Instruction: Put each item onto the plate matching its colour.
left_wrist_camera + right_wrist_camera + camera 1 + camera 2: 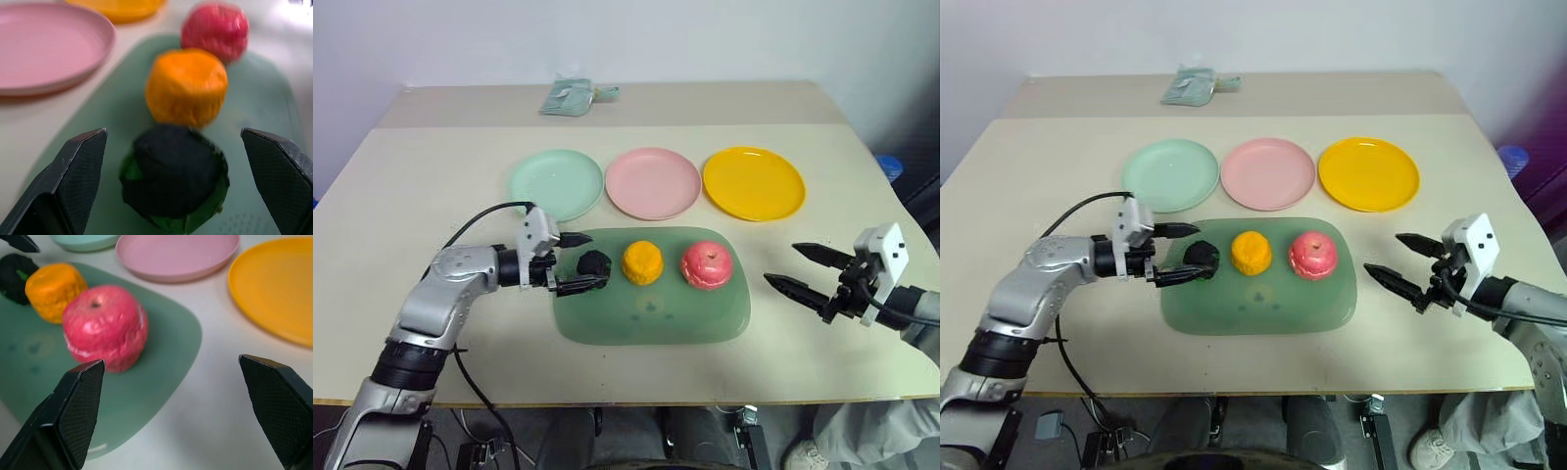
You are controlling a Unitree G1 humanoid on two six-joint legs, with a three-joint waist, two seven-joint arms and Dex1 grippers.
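Observation:
Three toy fruits sit in a row on a translucent green board (656,318): a dark-green lumpy ball (594,262), a ribbed orange one (642,261) and a pink-red apple (706,264). Behind the board lie the mint green plate (555,183), the pink plate (653,182) and the yellow plate (753,182), all bare. My left gripper (581,261) is open, its fingers on either side of the dark ball (173,176) with gaps showing, the ball resting on the board. My right gripper (800,268) stands open over the table right of the board, pointing toward the apple (105,326).
A folded pale green cloth or packet (570,98) lies at the far side of the table. A blue object (891,166) shows past the table's right edge. A black cable (480,220) loops from my left arm over the table.

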